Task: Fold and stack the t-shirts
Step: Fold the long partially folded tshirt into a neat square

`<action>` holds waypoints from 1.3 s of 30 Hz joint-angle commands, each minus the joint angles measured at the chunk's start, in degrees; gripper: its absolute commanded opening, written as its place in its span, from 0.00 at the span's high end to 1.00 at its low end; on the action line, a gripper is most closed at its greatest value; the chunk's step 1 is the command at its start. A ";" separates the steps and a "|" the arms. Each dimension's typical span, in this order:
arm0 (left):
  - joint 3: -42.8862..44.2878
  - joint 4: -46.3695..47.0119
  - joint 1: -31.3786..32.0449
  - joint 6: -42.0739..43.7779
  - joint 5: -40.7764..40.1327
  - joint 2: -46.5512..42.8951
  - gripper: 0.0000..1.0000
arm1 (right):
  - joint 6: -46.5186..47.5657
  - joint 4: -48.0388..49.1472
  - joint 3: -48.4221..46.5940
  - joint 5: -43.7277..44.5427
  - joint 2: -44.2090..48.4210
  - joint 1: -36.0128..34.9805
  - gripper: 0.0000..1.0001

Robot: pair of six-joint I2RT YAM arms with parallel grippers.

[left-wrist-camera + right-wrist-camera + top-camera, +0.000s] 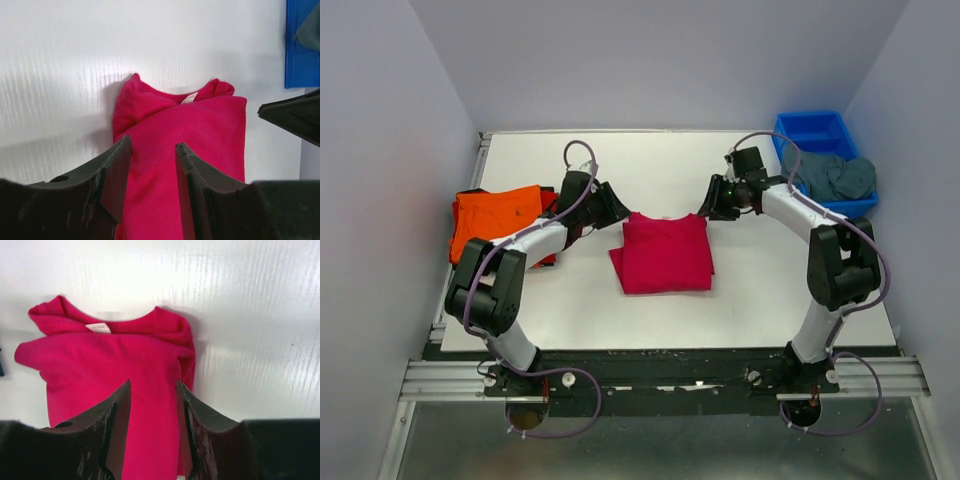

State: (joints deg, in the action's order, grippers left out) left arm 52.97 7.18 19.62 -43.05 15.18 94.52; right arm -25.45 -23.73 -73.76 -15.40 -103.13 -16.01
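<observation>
Pink shirt (663,254) lies folded into a rough rectangle at mid-counter (760,295), collar end toward the far side and a white neck tag (98,328) showing. The fold is uneven: a flap of cloth juts out at the left side, toward the near corner. Left end effector (153,150) is just off the shirt's far-left corner, fingers parted, released, with only cloth visible through the gap and nothing gripped. Right end effector (152,389) is at the far-right corner, likewise released, fingers parted over the cloth and holding nothing. From the wrist views I cannot tell whether either one touches the fabric. Orange shirt (495,215) lies folded at the counter's left edge, well apart from the pink one. A red shirt (551,200) is right beside it, mostly hidden by the left arm; I cannot tell if it lies under the orange. Grey-teal shirt (840,177) is bunched, unfolded, in the near end of the blue bin (807,128) at the far-right corner.
</observation>
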 commanded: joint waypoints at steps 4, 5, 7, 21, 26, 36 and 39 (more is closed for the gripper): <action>4.07 -3.30 0.16 -0.11 1.79 3.74 0.53 | 0.40 -2.90 -5.17 2.31 -5.94 0.72 0.55; 4.42 -4.10 0.16 0.07 1.78 4.18 0.53 | 0.32 -3.08 -5.52 2.22 -6.38 0.72 0.55; 5.12 -5.77 0.16 0.16 1.43 4.53 0.53 | 0.32 -3.08 -5.61 2.22 -7.17 0.72 0.55; 6.62 -3.66 0.25 -1.95 4.68 8.57 0.64 | -0.30 -1.24 -5.17 -1.30 -9.11 0.72 0.83; 7.41 -3.05 0.16 -2.04 5.12 8.93 0.90 | -0.48 -1.24 -5.17 -1.56 -8.49 0.72 0.99; 4.69 -5.07 -0.98 0.68 4.33 -2.13 1.00 | -0.83 -0.36 -0.61 -5.42 0.99 1.51 0.99; 2.67 -6.56 -0.98 1.03 4.16 -7.14 1.00 | -0.83 -0.36 1.94 -7.88 4.59 1.51 0.99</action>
State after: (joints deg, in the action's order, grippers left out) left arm 57.80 1.63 19.00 -43.70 18.96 95.50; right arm -26.09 -24.93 -74.56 -18.68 -104.07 -14.87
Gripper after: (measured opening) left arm 0.033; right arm 0.013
